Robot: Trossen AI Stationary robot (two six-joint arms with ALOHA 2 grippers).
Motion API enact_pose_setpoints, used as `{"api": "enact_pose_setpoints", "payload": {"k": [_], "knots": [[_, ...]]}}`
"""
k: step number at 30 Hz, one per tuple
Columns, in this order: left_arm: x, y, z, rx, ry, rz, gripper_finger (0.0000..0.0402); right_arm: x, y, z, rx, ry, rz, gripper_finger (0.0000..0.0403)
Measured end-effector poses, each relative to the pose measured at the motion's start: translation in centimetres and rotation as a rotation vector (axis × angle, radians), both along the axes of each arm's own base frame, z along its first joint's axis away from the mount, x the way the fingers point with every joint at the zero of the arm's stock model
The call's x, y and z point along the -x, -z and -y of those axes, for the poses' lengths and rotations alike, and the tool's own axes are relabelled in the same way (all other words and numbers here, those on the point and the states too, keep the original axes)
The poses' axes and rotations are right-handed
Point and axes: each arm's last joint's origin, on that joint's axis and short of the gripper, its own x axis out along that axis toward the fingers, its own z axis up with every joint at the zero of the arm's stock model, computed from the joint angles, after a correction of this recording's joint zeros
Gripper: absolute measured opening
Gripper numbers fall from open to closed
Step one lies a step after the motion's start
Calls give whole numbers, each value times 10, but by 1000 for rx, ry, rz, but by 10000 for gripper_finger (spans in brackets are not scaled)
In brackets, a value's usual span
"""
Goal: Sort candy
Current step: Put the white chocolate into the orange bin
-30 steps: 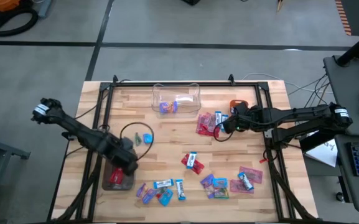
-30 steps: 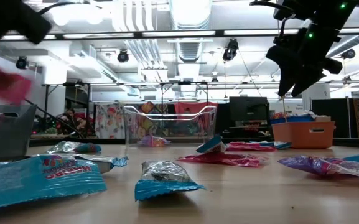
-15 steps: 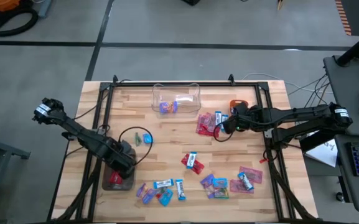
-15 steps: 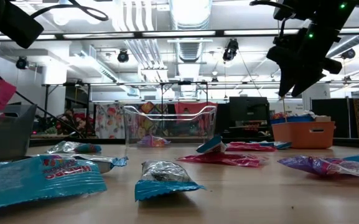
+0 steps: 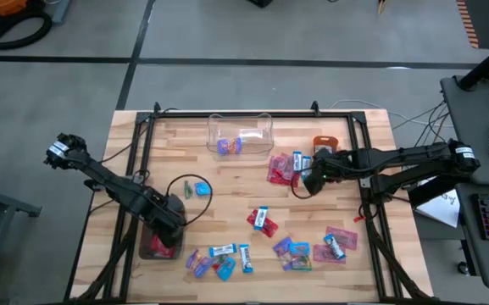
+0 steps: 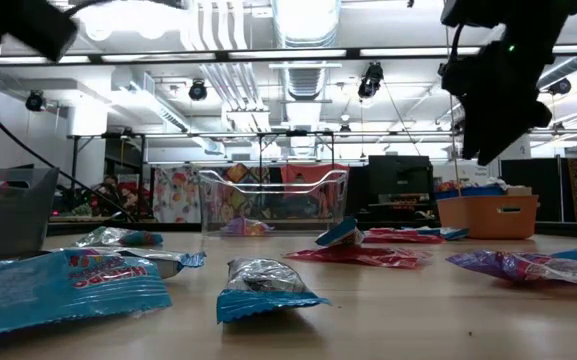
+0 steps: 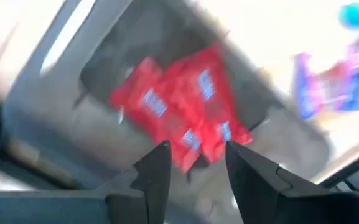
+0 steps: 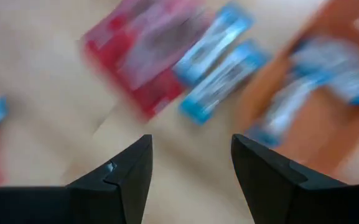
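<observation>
The candy lies scattered over the wooden table: red and blue-and-white sweets [image 5: 285, 168] at the far right, a mixed heap [image 5: 295, 252] at the near right, another heap [image 5: 219, 261] near the front. My left gripper [image 7: 198, 149] hangs open, pointing down over a grey bin [image 5: 149, 248] at the near left. Red sweets [image 7: 179, 112] lie in that bin, below its fingers. My right gripper [image 8: 191, 142] stands open, slanting down above the red sweet [image 8: 142, 56] and the blue-and-white sweets [image 8: 219, 56], beside the orange bowl [image 5: 325, 144].
A clear plastic box [image 5: 240, 134] with a purple sweet [image 5: 229, 146] in it stands at the far middle. A teal sweet [image 5: 198, 189] and a black cable loop lie left of centre. A red-and-blue sweet [image 5: 261, 220] lies mid-table. Dark frame rails run along the table's sides.
My left gripper has opened above the grey bin without leaving its place. The red sweet it held has dropped into the bin. My right gripper has turned at the wrist above the red and blue-and-white sweets, still open.
</observation>
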Motion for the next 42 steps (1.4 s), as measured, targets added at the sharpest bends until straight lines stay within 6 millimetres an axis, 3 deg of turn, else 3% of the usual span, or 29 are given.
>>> {"api": "enact_pose_setpoints", "payload": {"k": [11,16,20,28,37,42], "knots": [[-47,-37,-3,-216,460,556,118,-13,1,-62,-504,-198,69,208],[-62,-44,-5,-212,734,730,107,-9,16,-98,-668,-144,-106,208],[-68,-45,-17,-277,780,743,102,0,29,-127,-768,-44,-301,207],[-83,-48,-50,-372,745,771,102,10,56,-159,-733,100,-501,207],[-93,-53,-78,-461,700,813,102,2,74,-162,-600,109,-484,206],[-96,-56,-87,-490,681,836,102,1,78,-160,-534,113,-442,177]]}}
